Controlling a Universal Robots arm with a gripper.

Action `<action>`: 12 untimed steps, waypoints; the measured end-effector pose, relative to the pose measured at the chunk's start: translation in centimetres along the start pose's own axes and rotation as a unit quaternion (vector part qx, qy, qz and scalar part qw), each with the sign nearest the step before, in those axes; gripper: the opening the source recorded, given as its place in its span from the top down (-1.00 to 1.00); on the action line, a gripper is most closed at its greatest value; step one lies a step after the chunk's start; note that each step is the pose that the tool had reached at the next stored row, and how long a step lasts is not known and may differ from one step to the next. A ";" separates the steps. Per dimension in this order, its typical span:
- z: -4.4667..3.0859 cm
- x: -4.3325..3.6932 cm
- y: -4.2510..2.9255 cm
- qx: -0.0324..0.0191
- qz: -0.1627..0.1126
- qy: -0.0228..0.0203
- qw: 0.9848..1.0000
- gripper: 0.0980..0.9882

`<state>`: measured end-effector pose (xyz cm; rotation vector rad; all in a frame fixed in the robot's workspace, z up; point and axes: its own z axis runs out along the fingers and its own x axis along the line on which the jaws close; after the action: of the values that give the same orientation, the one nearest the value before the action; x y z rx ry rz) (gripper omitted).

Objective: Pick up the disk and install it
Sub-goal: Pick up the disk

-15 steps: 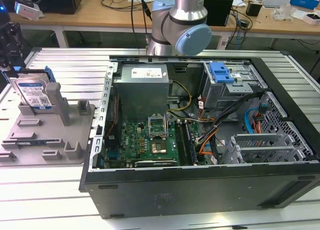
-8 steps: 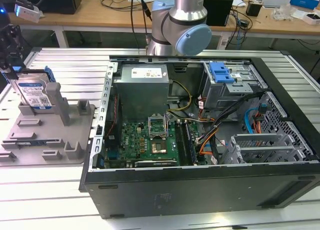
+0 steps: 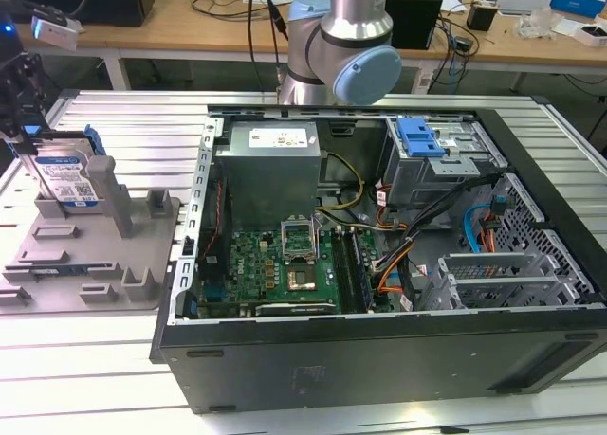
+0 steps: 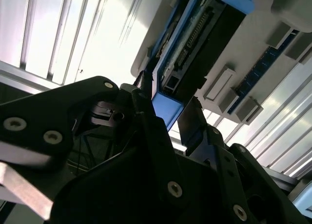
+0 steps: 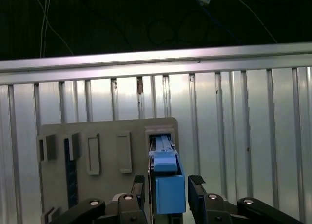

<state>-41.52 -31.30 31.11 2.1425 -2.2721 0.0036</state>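
Note:
The disk (image 3: pixel 66 174), silver with a white-and-blue label and a blue carrier, stands on edge in a slot of the grey holder (image 3: pixel 95 255) at the exterior view's left. My gripper (image 3: pixel 27 132) hangs just over its top edge. In both wrist views the disk's blue carrier edge (image 5: pixel 168 185) (image 4: pixel 167 109) sits between my two black fingers (image 5: pixel 196 187). The gripper (image 5: pixel 167 187) (image 4: pixel 168 114) is open around it, with a narrow gap showing on each side. The disk's lower part stays seated in the holder (image 5: pixel 107 136).
The open computer case (image 3: pixel 379 359) lies on the ribbed metal table (image 3: pixel 95 378) to the exterior view's right of the holder. Inside are a grey power-supply box (image 3: pixel 270 170), a motherboard (image 3: pixel 285 264) and a drive bay with a blue latch (image 3: pixel 422 136). The arm's base (image 3: pixel 341 46) stands behind the case.

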 end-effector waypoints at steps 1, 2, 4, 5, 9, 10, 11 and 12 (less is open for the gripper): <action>0.14 -0.01 0.00 0.000 0.000 0.000 1.000 0.14; 0.22 -0.01 0.00 0.000 0.000 0.000 1.000 0.14; 0.36 -0.03 0.00 0.000 0.000 0.000 1.000 0.14; 0.42 -0.03 0.01 0.000 0.000 0.000 1.000 0.14; 0.70 -0.04 0.03 0.000 0.000 0.000 1.000 0.14; 0.77 -0.04 0.04 0.000 0.000 0.000 1.000 0.14; 0.85 -0.04 0.05 0.000 0.000 0.000 1.000 0.14; 0.91 -0.04 0.06 0.000 0.000 0.000 1.000 0.14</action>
<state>-41.59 -31.27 30.20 2.1424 -2.2720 0.0038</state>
